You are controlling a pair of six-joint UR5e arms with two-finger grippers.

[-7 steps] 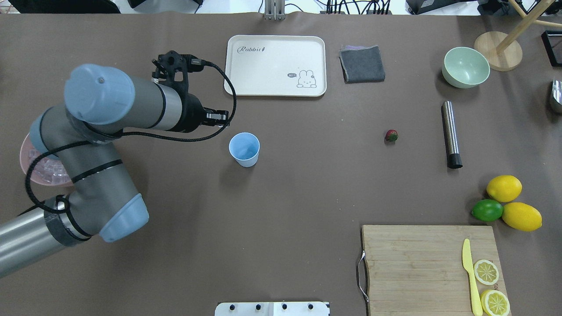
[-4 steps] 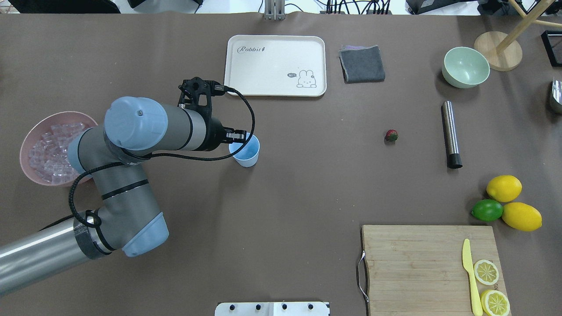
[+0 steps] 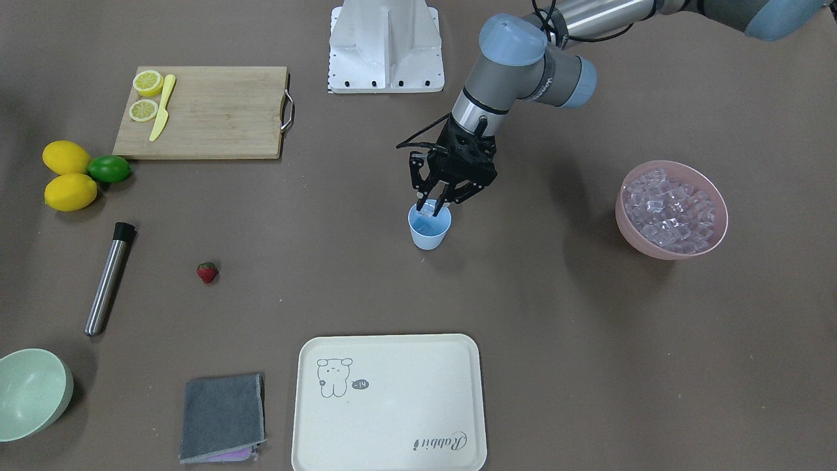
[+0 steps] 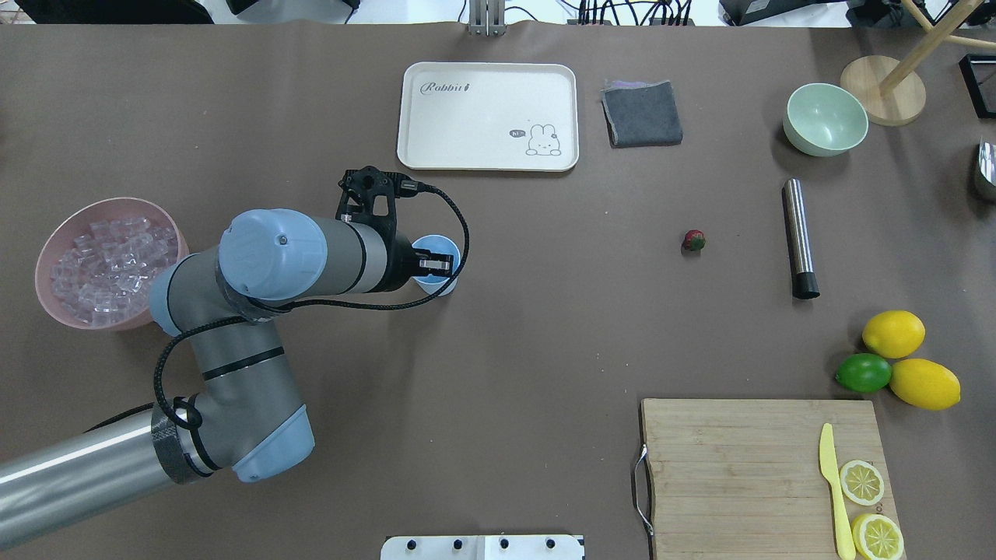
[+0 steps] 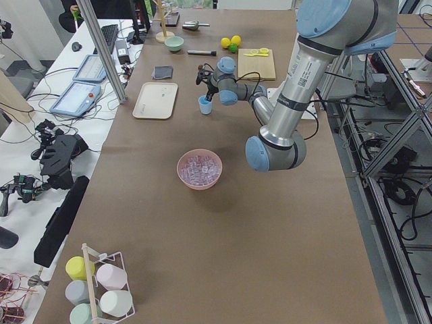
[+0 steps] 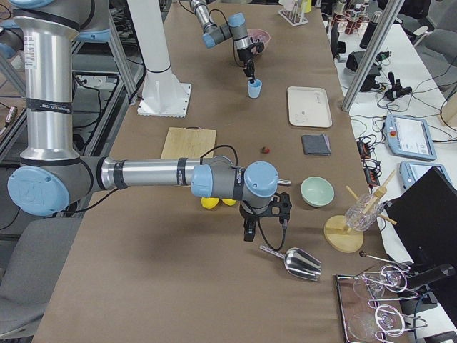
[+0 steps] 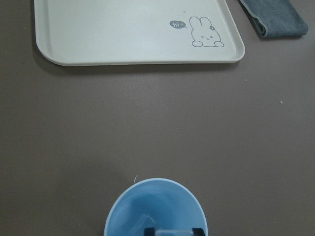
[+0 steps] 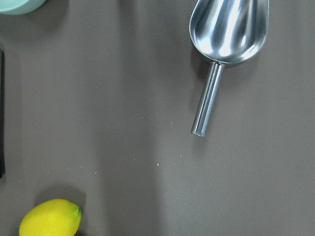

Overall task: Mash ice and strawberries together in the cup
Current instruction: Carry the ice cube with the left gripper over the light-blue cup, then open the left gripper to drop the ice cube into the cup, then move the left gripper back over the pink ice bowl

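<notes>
The left hand (image 3: 432, 205) hangs right over the mouth of the cup (image 3: 429, 233), fingers pointing down, and grips a single clear ice cube (image 3: 428, 208) between its fingertips at about rim height. The left wrist view shows the two black fingertips (image 7: 149, 231) just above the cup's pale blue inside. The cup stands upright on the desk (image 4: 498, 350), near the middle and a little to the left in the overhead view, on the near side of the cream tray (image 4: 467, 124).

The rest of the ice (image 4: 109, 264) fills the pink bowl (image 4: 117, 202), well to the left of the cup. The strawberry (image 4: 693, 240) lies alone on the desk, well to the right of the cup, with a steel cylinder (image 4: 799, 237) further right.

The right hand (image 6: 248, 234) hovers over the right end of the desk, between the lemons (image 6: 208, 203) and a metal scoop (image 8: 229, 34); I cannot tell whether it is open or closed.
</notes>
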